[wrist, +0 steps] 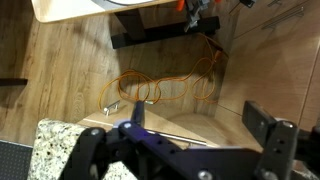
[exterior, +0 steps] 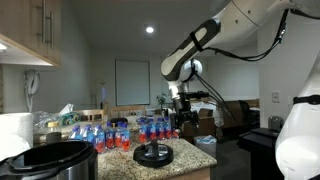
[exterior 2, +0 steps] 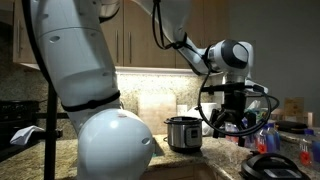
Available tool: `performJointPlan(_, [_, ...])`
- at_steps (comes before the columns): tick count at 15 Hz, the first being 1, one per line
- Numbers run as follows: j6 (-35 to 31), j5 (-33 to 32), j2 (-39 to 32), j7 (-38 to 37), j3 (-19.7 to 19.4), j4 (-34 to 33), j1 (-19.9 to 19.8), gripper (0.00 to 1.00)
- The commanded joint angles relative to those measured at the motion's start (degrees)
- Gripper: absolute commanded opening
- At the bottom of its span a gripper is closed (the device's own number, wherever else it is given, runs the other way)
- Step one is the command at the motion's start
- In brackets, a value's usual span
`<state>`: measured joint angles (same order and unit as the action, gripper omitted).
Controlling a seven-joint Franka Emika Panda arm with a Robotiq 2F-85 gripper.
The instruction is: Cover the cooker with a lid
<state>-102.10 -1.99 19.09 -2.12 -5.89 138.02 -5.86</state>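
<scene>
1. Granite counter [exterior: 197, 152] in a kitchen, with wood cabinets [exterior 2: 140, 45] on the wall behind.
2. Cooker [exterior: 55, 158] stands upright at one end of the counter. Long axis is vertical and the mouth faces up, uncovered. In an exterior view its steel body [exterior 2: 185, 133] shows a front panel. The upper part of the inside can be seen from another view.
3. Lid [exterior: 153, 153] lies flat on the counter, knob up, axis vertical. It is well apart from the cooker and touches nothing else. It also shows as a dark disc low in an exterior view [exterior 2: 268, 165].
4. Bottles [exterior: 112, 135] cluster behind the lid, red in the lower part and blue on top.
5. Gripper [exterior: 187, 127] hangs above counter height, higher than the lid and off to its side, touching nothing. In the wrist view the fingers [wrist: 88, 152] stand wide apart with nothing between them.
6. Below the gripper, the wrist view shows a counter corner, wood floor [wrist: 70, 70] and an orange cable [wrist: 160, 85].
7. White robot base [exterior 2: 95, 110] fills the near side in an exterior view.
</scene>
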Motion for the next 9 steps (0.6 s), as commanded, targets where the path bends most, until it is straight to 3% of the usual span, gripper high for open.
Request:
performJointPlan(1, [0.16,0.04,-0.03,0.07,0.16,-0.12,-0.18,1.00])
performJointPlan(7, [0.16,0.04,-0.03,0.07,0.16,-0.12,-0.18,1.00])
performJointPlan(9, [-6.59,5.43,0.98,-0.14,-1.44,1.20,-0.36,1.00])
